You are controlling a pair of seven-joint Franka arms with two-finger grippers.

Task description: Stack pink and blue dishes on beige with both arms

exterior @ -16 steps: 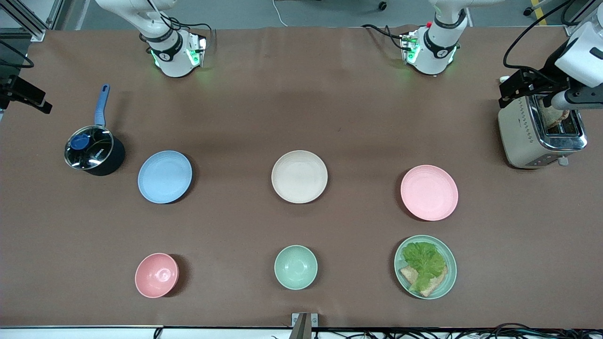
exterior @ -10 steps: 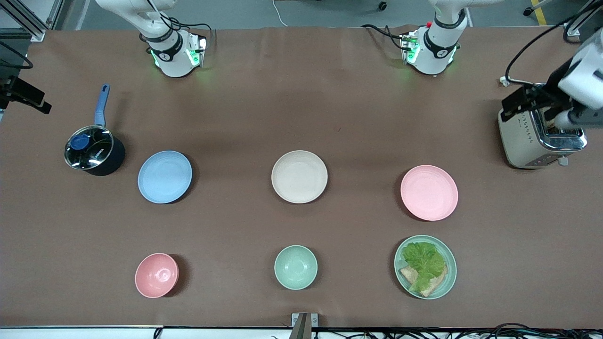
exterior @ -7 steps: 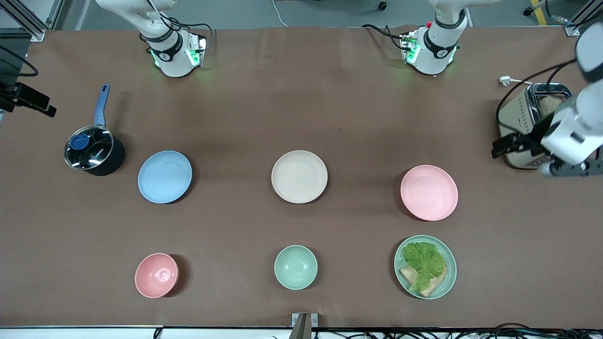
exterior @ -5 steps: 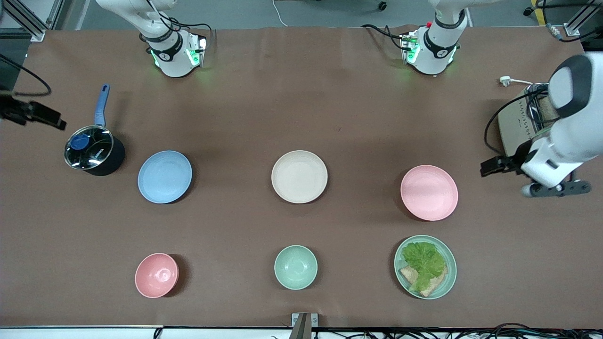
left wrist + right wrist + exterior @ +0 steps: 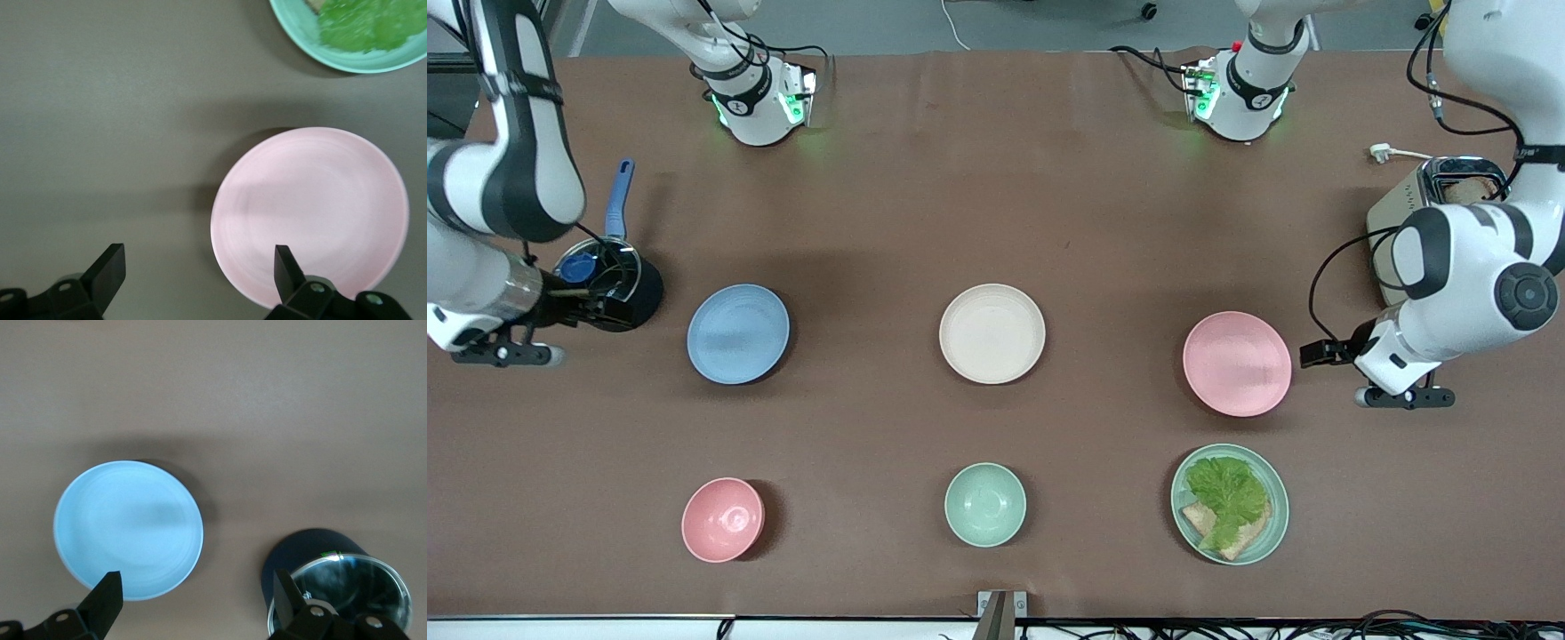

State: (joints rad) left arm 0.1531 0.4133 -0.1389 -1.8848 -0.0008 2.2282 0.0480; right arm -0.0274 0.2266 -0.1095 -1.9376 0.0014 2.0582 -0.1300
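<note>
Front view: the pink plate [image 5: 1237,363], beige plate [image 5: 991,333] and blue plate [image 5: 738,333] are shown in one row, well apart, the left gripper [image 5: 1319,352] beside the pink, the right gripper [image 5: 591,300] over a pot [image 5: 605,289].

Left wrist view: fingers [image 5: 107,270] are spread; the pink plate [image 5: 310,213] is judged light, stiff, smooth, best pinched at the rim.

Right wrist view: fingers [image 5: 103,595] are spread near the blue plate [image 5: 128,527].

Even, bright overhead light gives soft dark shadows beside each dish. Glare glints on the glass-lidded dark saucepan [image 5: 605,286] and shiny steel toaster [image 5: 1432,209]. Both wrist views look slightly soft.
</note>
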